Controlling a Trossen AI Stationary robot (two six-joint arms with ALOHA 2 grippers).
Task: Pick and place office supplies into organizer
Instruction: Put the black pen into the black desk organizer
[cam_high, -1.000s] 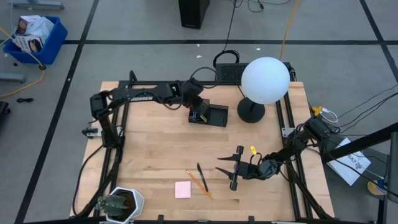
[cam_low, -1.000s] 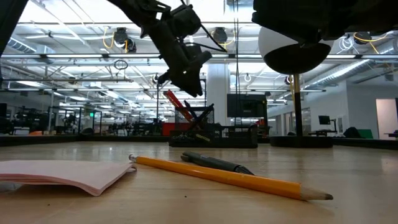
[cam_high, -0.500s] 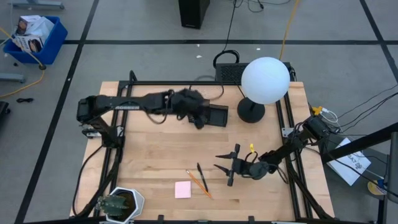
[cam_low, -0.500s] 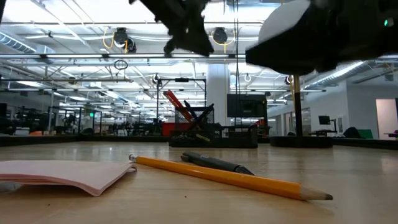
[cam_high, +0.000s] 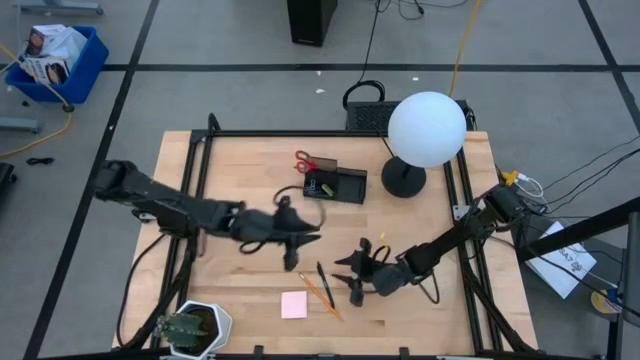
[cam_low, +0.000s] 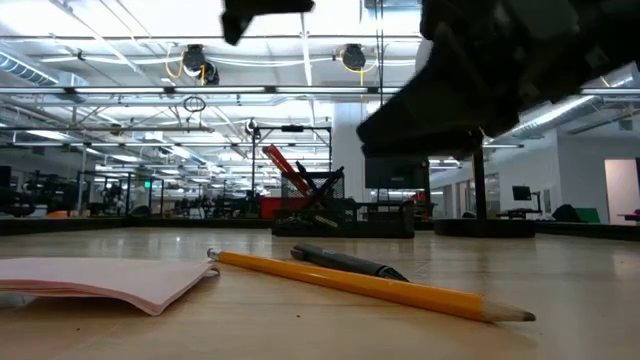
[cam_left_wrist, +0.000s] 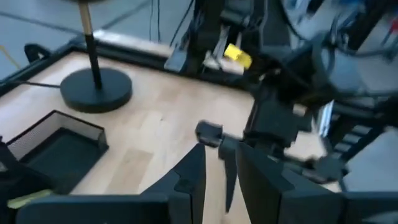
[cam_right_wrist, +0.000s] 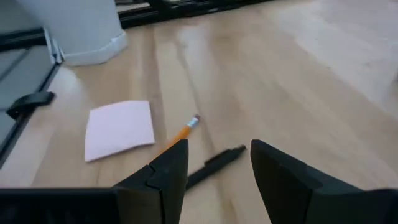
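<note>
My right gripper (cam_high: 352, 280) hangs low over the worktop (cam_high: 240, 180), its fingers spread apart and empty, just beside the black pen (cam_high: 322, 281). In my right wrist view that pen (cam_right_wrist: 214, 165) lies between my two fingers and a little ahead of them, with the orange pencil (cam_right_wrist: 180, 133) touching or nearly touching its near end and the pink sticky-note pad (cam_right_wrist: 120, 128) further beyond the pencil. The step in hand looks like the reach for the pen.

My left gripper (cam_high: 297, 243) is near the pen too, on the side toward the organizer (cam_high: 335, 185); its fingers stand slightly parted with nothing between them. The organizer sits well away from the pen, next to the lamp base (cam_high: 403, 180), and the red-handled scissors (cam_high: 307, 163) rest at its back section.

Next, I judge, my right gripper must drop straight onto the pen and close across its barrel without nudging the pencil. With both arms crowding the pen, a collision is the risk.
</note>
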